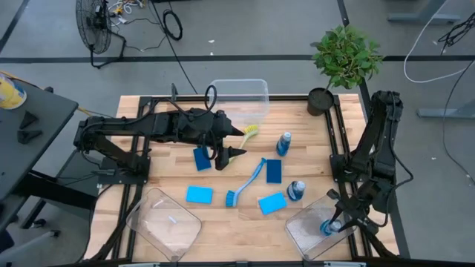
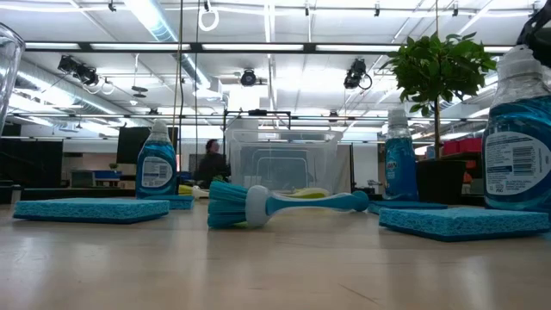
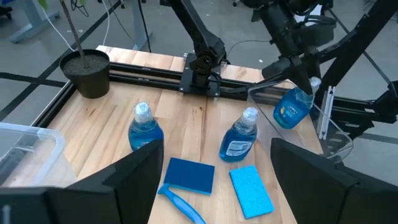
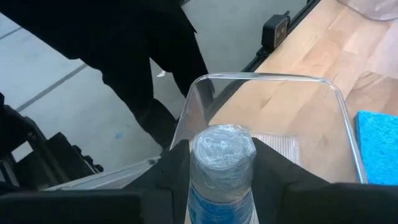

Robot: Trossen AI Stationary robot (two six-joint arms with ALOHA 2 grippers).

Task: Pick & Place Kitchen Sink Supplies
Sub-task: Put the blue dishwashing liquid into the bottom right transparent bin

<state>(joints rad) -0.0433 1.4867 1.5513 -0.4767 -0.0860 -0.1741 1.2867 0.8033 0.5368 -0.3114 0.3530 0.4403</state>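
Soap bottle (image 4: 222, 171) is clamped between the right gripper (image 4: 222, 180) fingers, suspended over the clear bin (image 1: 315, 236), evidently for deposit there. Left gripper (image 1: 231, 153), fingers spread wide, hovers well apart from that bin, above the tabletop (image 1: 223, 215), presumably awaiting the next supply.
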